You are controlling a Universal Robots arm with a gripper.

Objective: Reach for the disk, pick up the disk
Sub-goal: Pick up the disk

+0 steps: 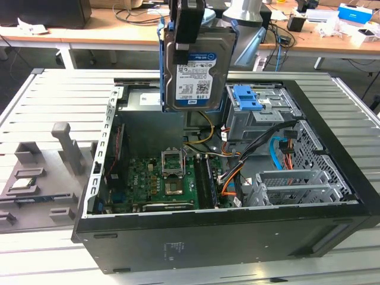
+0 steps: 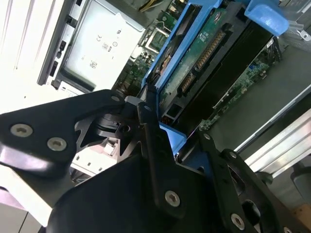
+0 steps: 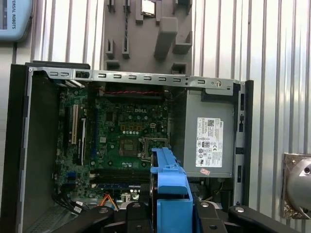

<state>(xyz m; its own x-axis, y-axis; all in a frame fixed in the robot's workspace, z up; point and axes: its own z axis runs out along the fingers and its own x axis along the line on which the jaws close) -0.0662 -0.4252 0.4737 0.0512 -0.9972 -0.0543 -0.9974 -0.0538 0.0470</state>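
The disk [image 1: 193, 74] hangs upright in the air above the open computer case [image 1: 237, 231], its silver face and blue-and-white label turned to the exterior camera, with blue side rails along its edges. My gripper [image 1: 188, 32] is shut on its top edge, one black finger lying over the disk's face. In the second wrist view the disk [image 2: 204, 63] shows its green circuit board between the black fingers [image 2: 150, 141] of the gripper [image 2: 177, 138]. In the first wrist view the disk's blue rail [image 3: 170, 184] stands between the fingers, above the motherboard.
Below lie the green motherboard [image 1: 160, 181], a grey power supply [image 3: 209, 141], a blue latch on a metal drive cage [image 1: 248, 98] and loose cables [image 1: 279, 151]. A grey fixture with small chips [image 1: 32, 178] sits on the slatted table at the exterior view's left. Desks with clutter stand behind.
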